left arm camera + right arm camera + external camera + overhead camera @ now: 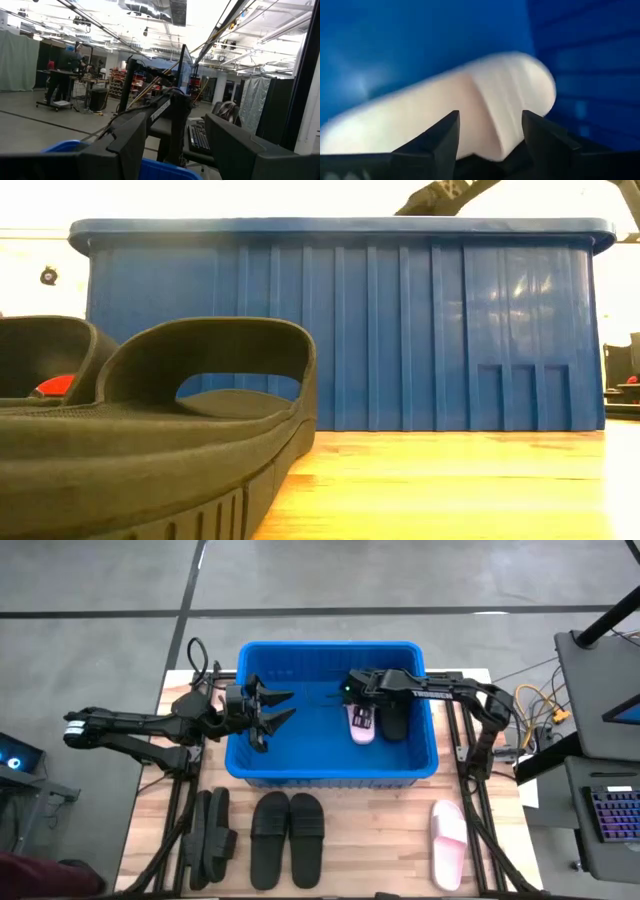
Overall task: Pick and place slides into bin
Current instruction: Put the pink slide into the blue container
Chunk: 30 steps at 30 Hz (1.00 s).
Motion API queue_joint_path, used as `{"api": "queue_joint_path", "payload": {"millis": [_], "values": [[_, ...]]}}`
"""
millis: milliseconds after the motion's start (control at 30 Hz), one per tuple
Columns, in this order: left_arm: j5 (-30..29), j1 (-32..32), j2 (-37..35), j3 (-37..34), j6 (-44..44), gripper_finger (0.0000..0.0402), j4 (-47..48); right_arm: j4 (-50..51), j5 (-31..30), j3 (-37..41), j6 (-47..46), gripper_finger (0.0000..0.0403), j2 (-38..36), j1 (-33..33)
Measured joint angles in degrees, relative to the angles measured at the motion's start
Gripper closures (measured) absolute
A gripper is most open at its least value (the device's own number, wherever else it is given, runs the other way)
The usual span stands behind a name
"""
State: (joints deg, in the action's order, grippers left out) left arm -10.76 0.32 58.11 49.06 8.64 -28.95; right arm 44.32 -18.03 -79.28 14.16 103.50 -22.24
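Observation:
The blue bin (330, 768) stands at the middle of the table; its ribbed wall (340, 330) fills the low view. Inside it lie a pale pink slide (361, 726) and a black slide (395, 722). My right gripper (352, 700) reaches down into the bin, open. Its fingers stand just above the pink slide (485, 100), one at each side of the strap, apart from it as far as shows. My left gripper (285, 705) hovers open over the bin's left part with nothing between its fingers. Another pink slide (448, 842) and several black slides (287, 827) lie on the table's near part.
Black slides (210, 837) stand on edge at the near left, and one black slide (150, 430) lies close in front of the low camera. Bare wood shows between the black pair and the pink slide. Desks, cables and a keyboard (612, 815) stand beyond the table's right edge.

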Motion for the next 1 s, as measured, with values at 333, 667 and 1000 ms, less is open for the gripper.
{"api": "queue_joint_path", "payload": {"millis": [333, 667, 1000], "values": [[0.29, 0.02, -0.01, 0.0, 2.99, 0.0212, 0.01, -0.37, 4.53, -7.51, -8.8, 0.0225, -11.73, 9.31], [0.35, 0.04, 0.24, -0.02, 3.0, 0.0212, 0.31, 1.2, -10.89, -11.97, -8.45, 0.0232, -23.15, 34.12], [0.31, 0.04, 0.24, -0.02, 3.17, 0.0212, 1.62, 18.93, -8.56, -12.09, -32.34, 0.0223, -26.34, 56.37]]}}
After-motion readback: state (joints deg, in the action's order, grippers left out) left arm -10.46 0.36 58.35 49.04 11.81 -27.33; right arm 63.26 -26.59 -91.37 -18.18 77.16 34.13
